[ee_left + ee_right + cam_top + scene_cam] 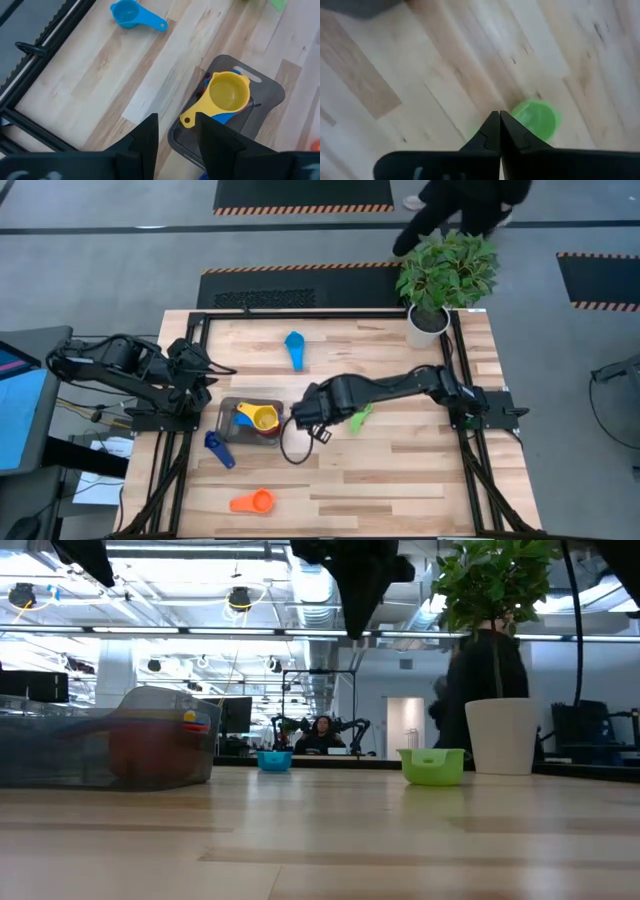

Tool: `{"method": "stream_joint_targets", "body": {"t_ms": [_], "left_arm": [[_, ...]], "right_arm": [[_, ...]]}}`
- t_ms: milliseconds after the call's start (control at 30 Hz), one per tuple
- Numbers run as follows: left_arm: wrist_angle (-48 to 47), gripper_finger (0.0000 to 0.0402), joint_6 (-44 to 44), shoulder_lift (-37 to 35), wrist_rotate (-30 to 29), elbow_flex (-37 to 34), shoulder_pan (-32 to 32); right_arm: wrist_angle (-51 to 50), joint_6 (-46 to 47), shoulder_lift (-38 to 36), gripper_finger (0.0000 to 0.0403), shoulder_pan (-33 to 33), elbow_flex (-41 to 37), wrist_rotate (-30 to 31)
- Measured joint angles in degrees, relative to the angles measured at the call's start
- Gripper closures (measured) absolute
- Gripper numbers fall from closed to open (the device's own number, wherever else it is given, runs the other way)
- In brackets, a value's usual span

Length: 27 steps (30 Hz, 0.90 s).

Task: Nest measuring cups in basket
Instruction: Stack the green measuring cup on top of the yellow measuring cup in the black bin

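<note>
So, the right tool (499,131) is seen pressed together and empty above the small green plastic measuring cup (359,418), which sits on the wooden counter (400,470) well to the right of the dark grey translucent basket (228,423). A yellow plastic cup (228,94) is already nested there. The left tool (176,134) is held spread, empty, by the basket. Light, stiff and probably slick, the green cup is likely best pinched by its rim.

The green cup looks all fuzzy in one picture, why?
In the right wrist view the green cup is smeared and soft behind the shut right fingers, as is the wood; in the low view it looks sharp, with bright ceiling lamps behind.
</note>
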Motion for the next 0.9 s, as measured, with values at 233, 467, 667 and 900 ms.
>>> {"method": "stream_joint_targets", "body": {"t_ms": [233,467,667,900], "left_arm": [[0.01,0.0284,-0.03,1.08,-0.12,0.0,-0.01],[0.04,0.0284,-0.49,2.95,0.49,0.0,0.0],[0.03,0.0284,0.1,4.93,0.29,0.0,-0.01],[0.09,0.0284,1.03,7.82,-0.98,0.0,-0.01]], "right_arm": [[-0.13,1.83,-0.01,0.0382,2.28,0.0,2.6],[-0.1,0.98,-2.74,0.0393,3.2,-1.27,4.74],[-0.1,-0.07,-13.86,0.0393,4.73,-13.48,5.5],[1.51,11.21,-27.75,0.0382,5.57,-35.35,5.05]]}}
